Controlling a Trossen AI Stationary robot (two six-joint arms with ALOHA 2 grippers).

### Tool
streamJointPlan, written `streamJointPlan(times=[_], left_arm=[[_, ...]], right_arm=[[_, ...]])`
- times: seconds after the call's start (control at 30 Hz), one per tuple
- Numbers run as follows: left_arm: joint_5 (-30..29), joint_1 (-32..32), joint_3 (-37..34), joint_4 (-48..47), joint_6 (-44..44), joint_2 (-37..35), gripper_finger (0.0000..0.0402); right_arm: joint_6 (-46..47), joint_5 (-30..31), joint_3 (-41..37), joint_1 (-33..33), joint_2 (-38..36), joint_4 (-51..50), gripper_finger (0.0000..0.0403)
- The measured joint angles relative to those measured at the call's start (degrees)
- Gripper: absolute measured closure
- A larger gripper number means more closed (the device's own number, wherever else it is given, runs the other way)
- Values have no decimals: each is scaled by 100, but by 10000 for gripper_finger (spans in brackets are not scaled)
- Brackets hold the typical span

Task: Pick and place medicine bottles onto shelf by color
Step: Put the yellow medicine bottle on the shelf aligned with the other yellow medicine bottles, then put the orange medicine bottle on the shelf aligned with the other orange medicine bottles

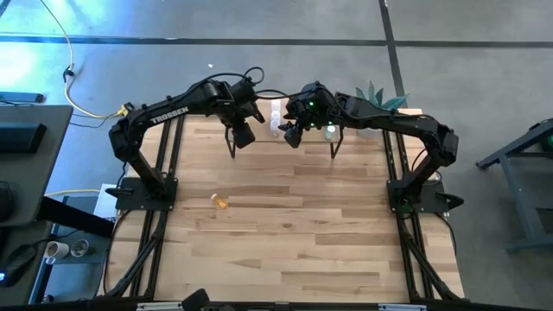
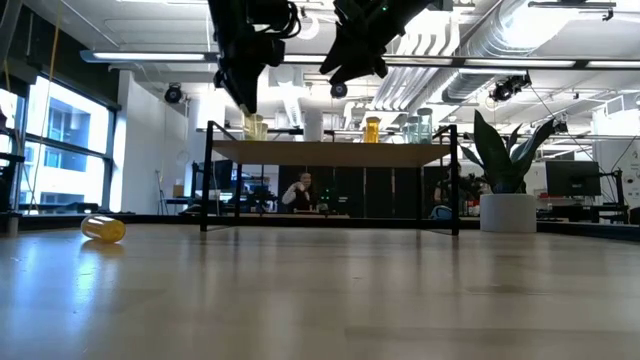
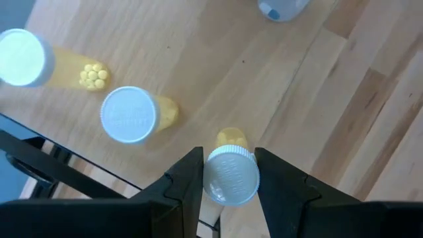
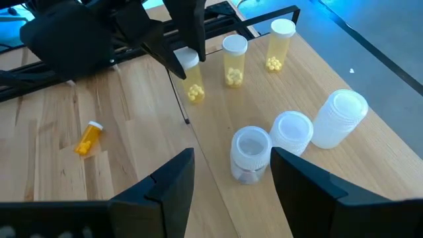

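Over the shelf (image 4: 218, 142), the wrist view shows the left claw (image 3: 229, 173) apparently clamping a yellow bottle (image 3: 230, 173).

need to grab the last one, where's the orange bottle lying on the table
The orange bottle lies on its side on the table's left half in the high view, alone, well in front of the shelf and near the left arm's base.

High view: overhead, straight down, far, whole surface (image 1: 285, 216) plus both arms. Low view: surface height, level toward far edge, shelf (image 2: 330, 152) and room behind. Left wrist view: close, down onto shelf top. Right wrist view: higher, wider, oblique on shelf. All four share shelf; high, low, right wrist share fallen yellow bottle (image 1: 220, 201).
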Motion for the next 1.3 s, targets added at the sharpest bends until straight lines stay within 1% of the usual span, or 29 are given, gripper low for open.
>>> streamJointPlan(times=[0.8, 1.13, 1.3], left_arm=[[-13, 2, 11, 17, 223, 85, 284], [-11, 4, -15, 2, 301, 101, 236], [-9, 2, -13, 17, 301, 101, 224]], right_arm=[[4, 0, 0, 0, 0, 1, 213], [5, 0, 0, 0, 0, 0, 213], [6, 0, 0, 0, 0, 0, 213]])
